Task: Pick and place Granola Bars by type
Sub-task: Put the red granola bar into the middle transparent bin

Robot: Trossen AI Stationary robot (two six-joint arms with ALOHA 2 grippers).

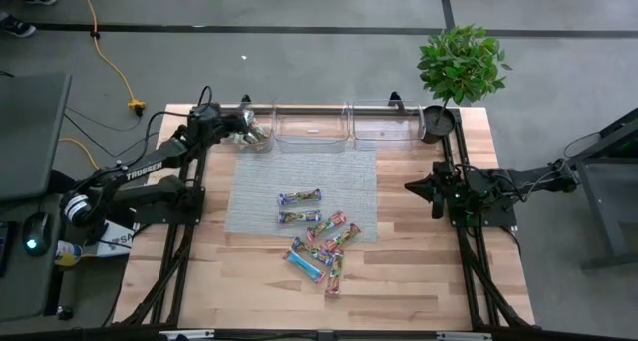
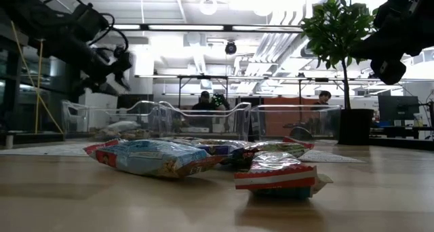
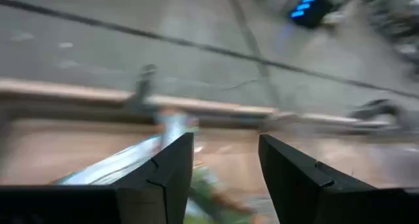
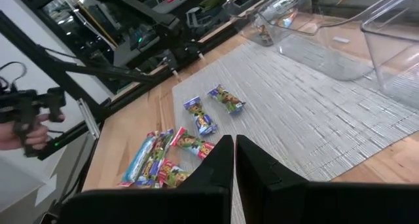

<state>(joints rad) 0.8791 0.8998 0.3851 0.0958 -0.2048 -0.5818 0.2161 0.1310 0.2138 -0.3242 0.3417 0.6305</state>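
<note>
Several granola bars [image 1: 319, 243] in shiny wrappers lie in a loose heap on the wood near the table's middle. Two more bars [image 1: 299, 206] lie flat on the grey mat [image 1: 259, 196]. My left gripper [image 1: 244, 127] hangs open over the leftmost clear bin [image 1: 261, 117] at the far edge. Its fingers [image 3: 177, 165] have nothing between them. Below them a silvery-blue wrapper [image 3: 124, 165] and a green one [image 3: 209, 185] lie in the bin. My right gripper [image 4: 234, 152] waits shut at the table's right side [image 1: 411, 187], above the wood.
Two more clear bins [image 1: 311, 130] [image 1: 387, 127] stand in a row along the far edge. A potted plant [image 1: 461, 64] stands at the far right corner. People show in the room beyond the table in the low view.
</note>
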